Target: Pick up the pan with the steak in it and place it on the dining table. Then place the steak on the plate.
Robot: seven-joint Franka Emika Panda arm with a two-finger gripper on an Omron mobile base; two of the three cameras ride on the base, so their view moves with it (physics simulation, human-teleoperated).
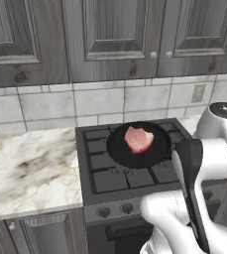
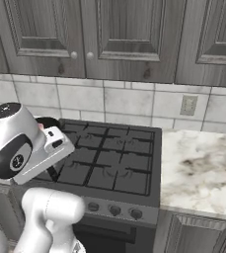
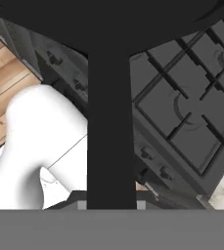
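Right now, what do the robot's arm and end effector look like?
Glossy white rounded arm links with dark joints. In the right base view a bulbous white wrist segment shows a black oval panel and a dark round cap on top. The end effector's finger tips are small and dark.

A black gas stove (image 1: 120, 173) is set between marble counter tops (image 1: 26, 168). The pan (image 1: 135, 149) is seen over the stove's rear left grates, near the back edge, the steak (image 1: 139, 139) lying in it.
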